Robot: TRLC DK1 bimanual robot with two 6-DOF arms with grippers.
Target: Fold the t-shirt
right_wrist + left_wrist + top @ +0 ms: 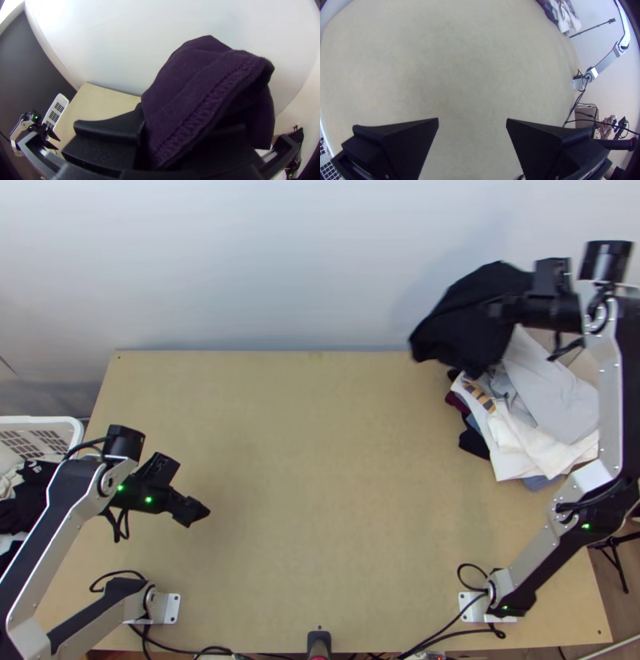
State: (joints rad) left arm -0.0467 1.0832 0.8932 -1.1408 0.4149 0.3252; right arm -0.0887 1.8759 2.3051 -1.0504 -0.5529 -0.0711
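Observation:
Over the far right of the table, in the top view, my right gripper (498, 310) is shut on a dark, bunched garment (464, 312), which hangs beside and partly over the clothes pile. The right wrist view has the right gripper (146, 133) with the cloth (200, 90) clamped between its fingers; it looks dark purple, with a seamed edge showing, and covers much of one finger. Whether it is a t-shirt I cannot tell. Above the table's left part is my left gripper (198, 512). Its fingers stand wide apart in the left wrist view, the left gripper (472, 121) holding nothing.
A pile of white, grey and dark clothes (552, 412) lies at the table's right side. Off the left edge stands a white basket (74, 434) with dark and white cloth inside. Cables run along the near edge. A person's hand (606, 126) is beyond the table.

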